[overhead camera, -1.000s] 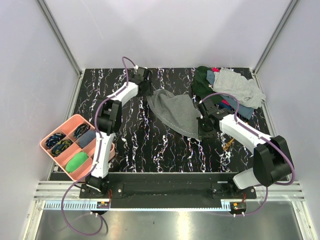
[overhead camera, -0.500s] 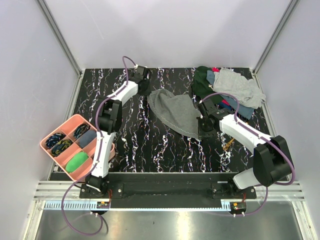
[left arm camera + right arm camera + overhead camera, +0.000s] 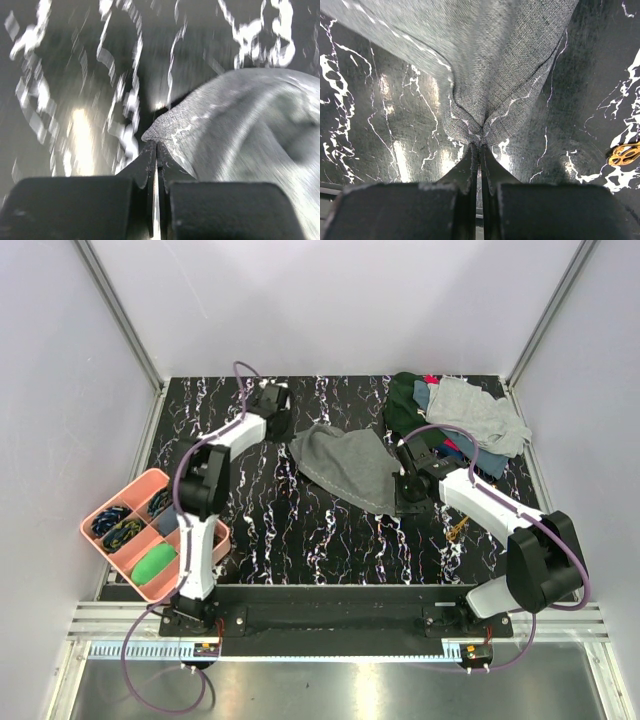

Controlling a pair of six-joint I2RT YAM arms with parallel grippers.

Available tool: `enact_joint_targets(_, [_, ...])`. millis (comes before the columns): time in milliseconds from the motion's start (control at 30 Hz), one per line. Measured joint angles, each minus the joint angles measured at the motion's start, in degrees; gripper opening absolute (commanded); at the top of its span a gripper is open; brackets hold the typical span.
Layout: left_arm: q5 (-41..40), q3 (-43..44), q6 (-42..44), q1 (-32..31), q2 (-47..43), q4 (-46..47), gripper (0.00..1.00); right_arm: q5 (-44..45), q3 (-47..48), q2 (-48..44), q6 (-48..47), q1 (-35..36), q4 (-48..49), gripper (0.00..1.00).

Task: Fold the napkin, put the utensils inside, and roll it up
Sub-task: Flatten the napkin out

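Top external view gives us the whole layout, which neither wrist camera does. The napkin point(image 3: 340, 462) lies rumpled on the black marbled table point(image 3: 300, 530), back of centre, stretched between the two arms. The left gripper point(image 3: 286, 433) sits at its far-left corner and the right gripper point(image 3: 398, 506) at its near-right corner. A heap of cloths point(image 3: 455, 415) fills the far-right corner of the table, and a pink tray point(image 3: 115, 498) with filled compartments sits at the near-left edge. A gold utensil point(image 3: 458, 530) shows only as a small glint beside the right forearm, apart from the napkin. From up here we cannot make out its shape, nor how either pair of jaws stands.

Left wrist view settles the first pair. The left gripper point(image 3: 155, 147) has its jaws pressed together, with a corner of the napkin point(image 3: 240, 125) pinched at the tips and the cloth spreading away to the right. Blur smears this picture, so the table's point(image 3: 75, 75) veins are streaks and the weave barely reads.

Right wrist view is sharp. The right gripper point(image 3: 480, 147) is clamped tight on the napkin's point(image 3: 495, 65) edge, where the fabric gathers into creases at the tips and fans out beyond them. At the right border the gold utensil point(image 3: 624, 153) lies on the table point(image 3: 370, 125), clear of the cloth. The frame cuts it off, so we see only a looped part.
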Motion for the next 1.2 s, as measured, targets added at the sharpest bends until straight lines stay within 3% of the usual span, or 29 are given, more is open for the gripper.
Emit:
enact_joint_targets(267, [0.15,-26.12,-6.23,3.41,-26.73,10.78,0.00,2.05,3.72,0.00,-0.74,0.00,1.60,0.00])
enact_joint_targets(467, [-0.90,-32.94,-8.13,5.73,-41.79,13.18,0.00,4.44,8.94,-2.25,-3.45,0.00,4.04,0.00])
enact_joint_targets(733, [-1.16,-34.60,-9.07,7.74,-61.09,12.22,0.00,8.11,19.41,-10.12,-9.46,0.00,8.85,0.00])
enact_joint_targets(1200, [-2.69,-24.13,-8.87,8.13,-83.52,6.23,0.00,3.78,33.05,-22.38,-16.13,0.02,11.89,0.00])
